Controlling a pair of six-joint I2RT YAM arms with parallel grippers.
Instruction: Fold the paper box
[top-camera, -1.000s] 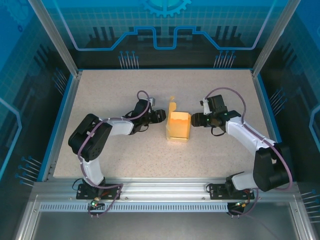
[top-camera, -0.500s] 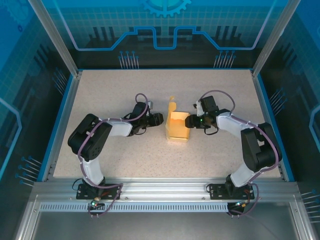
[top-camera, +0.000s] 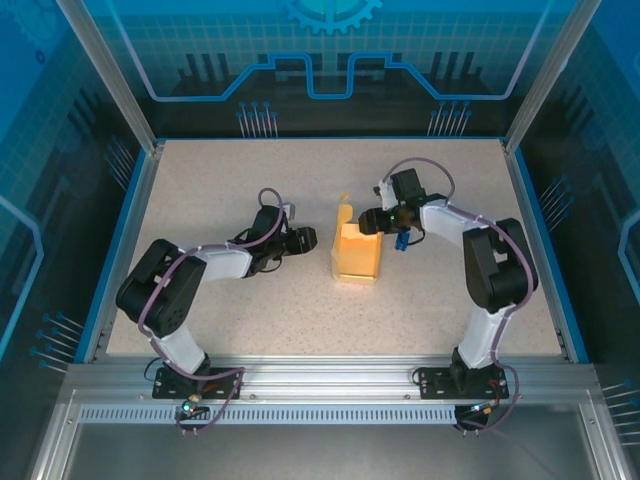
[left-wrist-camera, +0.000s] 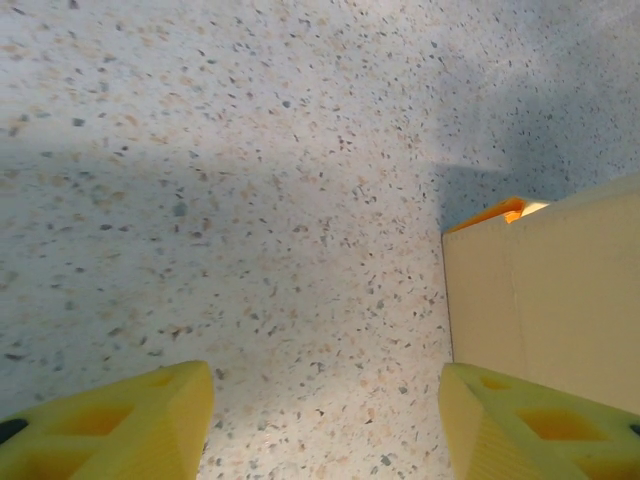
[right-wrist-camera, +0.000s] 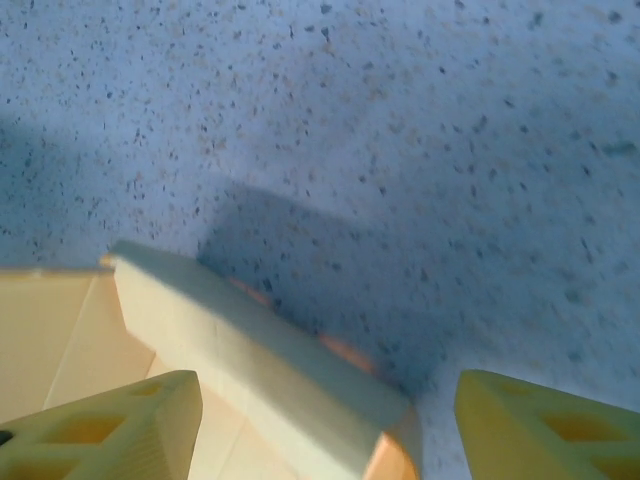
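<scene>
1. Unmoved since the earlier frames, the pale yellow thin-card paper box stands near the middle of the speckled beige table top. The right gripper has swung from the box's right wall round to its far right corner. The left gripper has drawn back a little to the left.
2. Box: walls erect, top open, one narrow upright flap at the far left corner.
3. Handling (judgement): light, and stiff only along its creases. It will likely slide on the smooth table under a one-sided push and dent under a hard pinch. Best hold: a flap edge or the folded rim, close to a crease, with the other arm bracing the opposite wall.
4. Right gripper: jaws wide apart, low over the far right rim. In the wrist view a doubled-over wall edge lies in the gap between the yellow fingers, with nothing clamped.
5. Left gripper: jaws wide apart, bare table between them. The box's left wall sits just beside one finger in the wrist view; a gap shows overhead.
</scene>
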